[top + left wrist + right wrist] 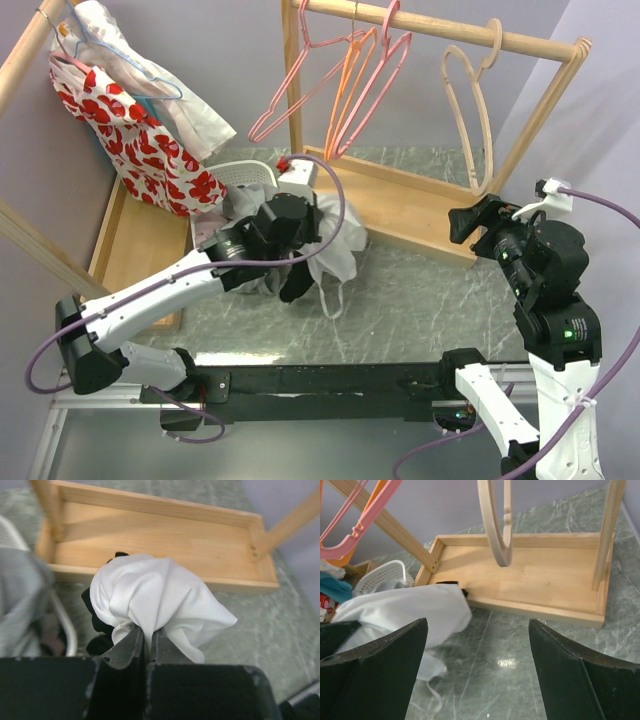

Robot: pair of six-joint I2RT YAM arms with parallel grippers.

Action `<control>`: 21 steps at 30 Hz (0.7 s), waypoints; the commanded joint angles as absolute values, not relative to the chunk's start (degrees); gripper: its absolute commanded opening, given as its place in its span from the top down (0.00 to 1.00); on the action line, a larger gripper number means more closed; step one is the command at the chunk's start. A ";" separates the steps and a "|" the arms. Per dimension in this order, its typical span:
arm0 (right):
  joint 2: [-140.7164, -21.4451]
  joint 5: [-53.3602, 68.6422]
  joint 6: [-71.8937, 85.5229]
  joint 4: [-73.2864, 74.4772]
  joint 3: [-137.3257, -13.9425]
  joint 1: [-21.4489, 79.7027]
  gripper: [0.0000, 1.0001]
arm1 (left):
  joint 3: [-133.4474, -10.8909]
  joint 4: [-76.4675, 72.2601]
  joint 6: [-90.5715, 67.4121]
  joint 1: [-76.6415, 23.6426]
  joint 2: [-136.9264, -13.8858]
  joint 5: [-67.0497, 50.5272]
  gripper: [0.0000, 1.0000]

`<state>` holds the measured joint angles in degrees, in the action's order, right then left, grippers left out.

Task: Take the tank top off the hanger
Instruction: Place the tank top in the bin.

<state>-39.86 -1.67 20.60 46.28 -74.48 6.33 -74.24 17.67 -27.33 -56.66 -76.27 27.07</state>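
At far left, side rail: red-and-white floral garment on a hanger; not involved
White plastic mesh basket: just behind the left arm; some cloth inside
Left gripper: jaws pressed together on a fold of the white knit tank top; garment bunched beyond the fingers, above the green marble table, near the wooden rack base; no hanger visible in it
Thin pink and orange hangers: bare on the wooden rail
Right gripper: jaws spread wide; nothing between them; well apart from the garment
Risk: only a thin fold is pinched, so a quick swing could let it slip; the loose strap hanging below the garment could snag the basket rim or rack base
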 commanded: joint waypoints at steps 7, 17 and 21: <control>-39.90 1.32 22.15 42.54 -73.13 6.24 0.11 | -72.43 19.51 -23.12 -46.07 -67.24 40.51 0.99; -40.61 2.81 22.50 41.48 -72.07 6.15 0.11 | -68.21 18.03 -25.49 -32.53 -69.52 41.39 0.99; -40.69 2.90 22.33 41.40 -71.72 6.15 0.10 | -68.20 16.79 -23.65 -27.17 -71.54 41.31 0.99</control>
